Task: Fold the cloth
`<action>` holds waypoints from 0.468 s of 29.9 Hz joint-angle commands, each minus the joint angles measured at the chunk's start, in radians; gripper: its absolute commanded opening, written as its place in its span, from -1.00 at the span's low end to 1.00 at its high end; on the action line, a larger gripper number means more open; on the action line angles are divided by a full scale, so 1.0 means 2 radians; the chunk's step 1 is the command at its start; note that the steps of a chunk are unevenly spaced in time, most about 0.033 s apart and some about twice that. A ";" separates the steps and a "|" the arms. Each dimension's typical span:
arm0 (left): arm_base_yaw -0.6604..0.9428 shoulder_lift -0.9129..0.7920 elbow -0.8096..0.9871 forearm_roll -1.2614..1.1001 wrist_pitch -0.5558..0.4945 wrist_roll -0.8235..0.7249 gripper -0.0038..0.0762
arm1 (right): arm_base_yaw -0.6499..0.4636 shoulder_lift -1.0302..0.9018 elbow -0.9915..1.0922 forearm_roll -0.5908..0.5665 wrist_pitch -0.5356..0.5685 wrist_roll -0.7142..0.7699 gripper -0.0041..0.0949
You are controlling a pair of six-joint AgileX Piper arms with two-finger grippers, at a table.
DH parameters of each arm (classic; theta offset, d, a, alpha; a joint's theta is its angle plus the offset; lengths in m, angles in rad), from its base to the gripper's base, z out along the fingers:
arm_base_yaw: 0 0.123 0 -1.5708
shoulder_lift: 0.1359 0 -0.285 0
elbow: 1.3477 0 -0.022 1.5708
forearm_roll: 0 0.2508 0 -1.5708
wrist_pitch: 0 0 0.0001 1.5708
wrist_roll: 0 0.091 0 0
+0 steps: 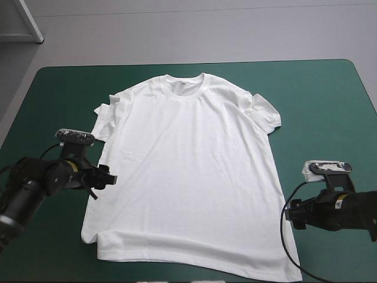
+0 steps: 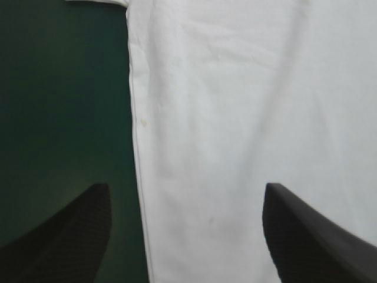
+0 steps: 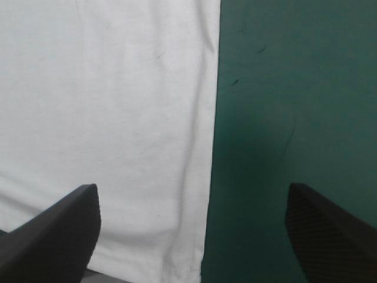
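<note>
The T-shirt lies spread flat, front up, in the middle of the teal-green surface. Its collar points to the far edge and its hem runs along the near edge, the hem's right corner reaching almost to that edge. The body is smooth, with only shallow creases. The left sleeve is partly doubled over on itself, and the right sleeve is rumpled.

The left jaws stand wide open at the shirt's left side edge, about halfway between sleeve and hem. In the left wrist view the side seam of the T-shirt runs between the two black fingers: one is over bare surface, the other over white cloth.

The right jaws also stand wide open, at the shirt's right side edge, nearer the hem. In the right wrist view the edge of the T-shirt passes between the fingers, one over cloth and one over the surface. Neither pair holds any cloth, and whether the fingertips touch the surface cannot be told
</note>
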 commanded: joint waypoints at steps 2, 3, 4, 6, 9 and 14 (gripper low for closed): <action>0.001 0.065 -0.041 0.025 -0.070 -0.070 0.41 | -0.002 0.024 -0.034 -0.012 -0.003 -0.011 0.63; 0.001 0.083 -0.049 0.035 -0.078 -0.086 0.41 | -0.002 0.026 -0.037 -0.012 0.000 -0.014 0.62; 0.002 0.096 -0.059 0.044 -0.086 -0.096 0.41 | -0.002 0.027 -0.037 -0.012 0.001 -0.016 0.60; 0.008 0.126 -0.078 0.053 -0.103 -0.117 0.41 | -0.002 0.027 -0.037 -0.012 0.001 -0.021 0.58; 0.028 0.169 -0.104 0.048 -0.127 -0.124 0.41 | -0.002 0.026 -0.037 -0.012 0.002 -0.021 0.58; 0.064 0.233 -0.140 0.048 -0.129 -0.124 0.41 | -0.002 0.026 -0.037 -0.005 0.002 -0.021 0.57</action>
